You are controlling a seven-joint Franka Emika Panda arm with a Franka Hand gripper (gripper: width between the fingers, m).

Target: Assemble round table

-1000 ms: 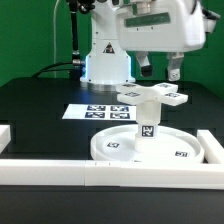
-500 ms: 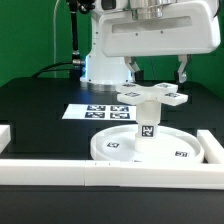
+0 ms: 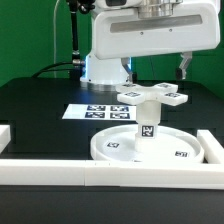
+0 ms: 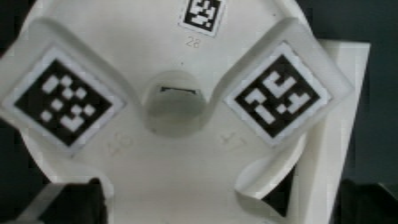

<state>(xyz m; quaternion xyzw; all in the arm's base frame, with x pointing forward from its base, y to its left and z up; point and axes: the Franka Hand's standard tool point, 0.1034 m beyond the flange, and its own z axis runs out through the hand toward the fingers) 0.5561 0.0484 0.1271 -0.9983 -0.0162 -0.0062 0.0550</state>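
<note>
The large round disc [image 3: 185, 155] lies flat at the front of the table. The short cylinder leg [image 3: 147, 120] stands upright on its middle. The cross-shaped base [image 3: 160, 95] sits on top of the leg. My gripper [image 3: 157, 70] hangs just above the base, open and empty, one finger on each side and clear of it. The wrist view looks straight down on the base [image 4: 267, 95], with its tags and a round stub [image 4: 173, 108] at its centre. Two dark fingertips show at the frame's bottom corners.
The marker board [image 3: 95, 112] lies behind the disc. A long white rail [image 3: 60, 168] runs along the front edge, and another [image 3: 212, 145] stands at the exterior view's right. The arm's white pedestal [image 3: 105, 65] is at the back.
The hand has turned in place over the cross-shaped base, and its fingers are still wide open. The table parts have not moved.
</note>
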